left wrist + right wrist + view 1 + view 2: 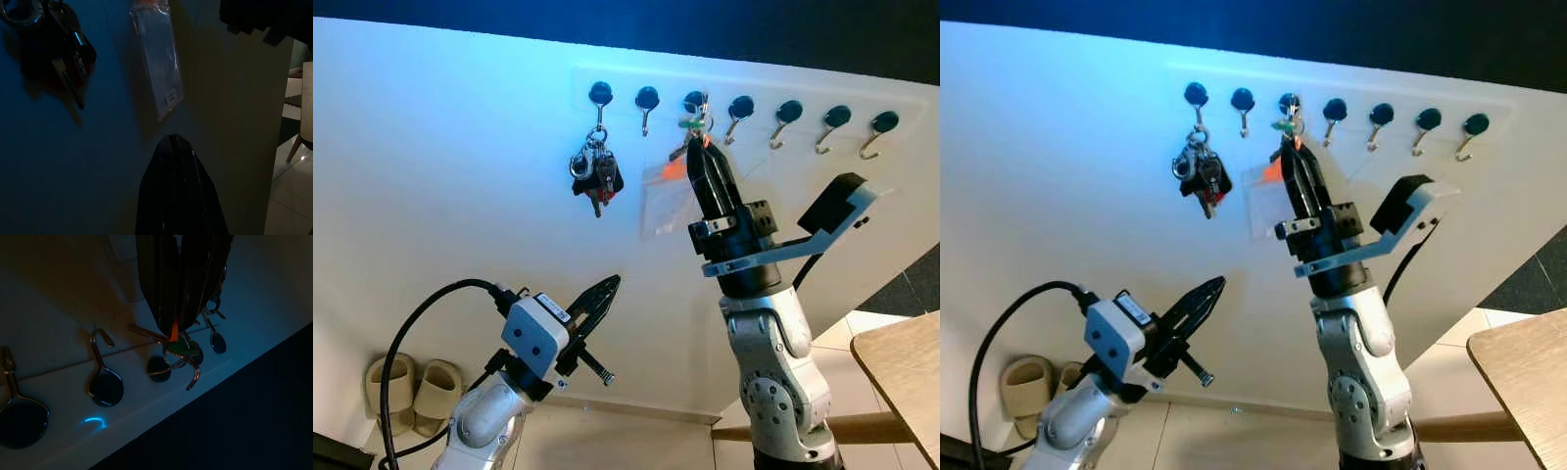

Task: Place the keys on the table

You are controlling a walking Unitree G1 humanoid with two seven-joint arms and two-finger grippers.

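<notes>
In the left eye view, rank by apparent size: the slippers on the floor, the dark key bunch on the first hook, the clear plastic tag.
1. Slippers, as a pair.
2. Clear plastic tag, though the right gripper covers part of it.
3. Dark key bunch.

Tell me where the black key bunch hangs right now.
In the left eye view, the black key bunch hangs from the leftmost hook, left of the raised right gripper.
</notes>
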